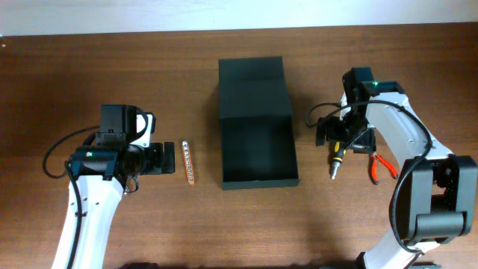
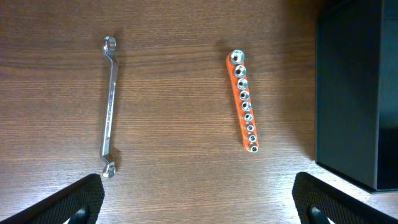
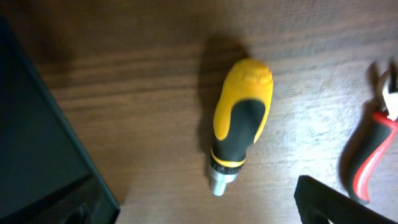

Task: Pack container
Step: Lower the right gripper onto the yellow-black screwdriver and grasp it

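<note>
The wooden bench (image 1: 89, 67) carries the dark green container (image 1: 256, 127) at its centre. The container is open, its flap lid laid back toward 12 o'clock. The left hand (image 2: 198, 204) hangs at its 9 o'clock, fingers spread wide and holding nothing. The right hand (image 3: 205, 208) hangs at its 3 o'clock, likewise released, above a stubby yellow-and-black screwdriver (image 3: 242, 118). A silver ring spanner (image 2: 110, 106) lies at 9 o'clock of an orange socket rail (image 2: 244, 102), well apart. The rail sits near the container's left wall. Red-handled pliers (image 1: 379, 168) rest at the screwdriver's 3 o'clock.
</note>
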Available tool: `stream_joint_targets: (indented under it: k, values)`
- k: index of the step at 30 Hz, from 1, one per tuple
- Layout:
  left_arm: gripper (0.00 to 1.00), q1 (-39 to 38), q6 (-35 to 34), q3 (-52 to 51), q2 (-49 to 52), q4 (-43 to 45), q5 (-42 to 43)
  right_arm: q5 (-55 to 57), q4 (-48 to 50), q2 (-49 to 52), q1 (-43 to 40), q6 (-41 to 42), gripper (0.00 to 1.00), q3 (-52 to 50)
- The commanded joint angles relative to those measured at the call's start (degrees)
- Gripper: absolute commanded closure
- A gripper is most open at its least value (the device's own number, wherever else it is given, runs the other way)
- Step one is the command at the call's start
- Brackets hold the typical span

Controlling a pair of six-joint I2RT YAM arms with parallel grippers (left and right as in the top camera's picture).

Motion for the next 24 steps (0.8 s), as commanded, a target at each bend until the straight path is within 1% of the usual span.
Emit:
stream_joint_targets:
  k: [1,7,9,13,17,24]
  values:
    - [0.01,0.3,-0.5,1.0,0.0,0.0,0.4,-0.4,1.5,0.2,-1.4,0.9,0.0,-2.9]
    - [0.01,0.2,-0.5,1.0,0.0,0.0,0.4,0.3,6.0,0.2,-3.0,0.9,0.01,-8.3]
    - [0.01,0.2,-0.5,1.0,0.0,0.0,0.4,1.9,6.6,0.2,-3.1,0.6,0.02,-9.0]
    - [0.01,0.2,-0.5,1.0,0.0,0.0,0.4,3.5,7.1,0.2,-3.1,-2.7,0.04,-9.0]
    - [0.01,0.2,-0.5,1.0,0.0,0.0,0.5,6.4,8.4,0.2,-3.0,-2.6,0.03,-9.4]
    - [0.01,0.2,-0.5,1.0,0.0,0.0,0.4,6.5,11.0,0.2,-3.0,-2.8,0.03,-11.5]
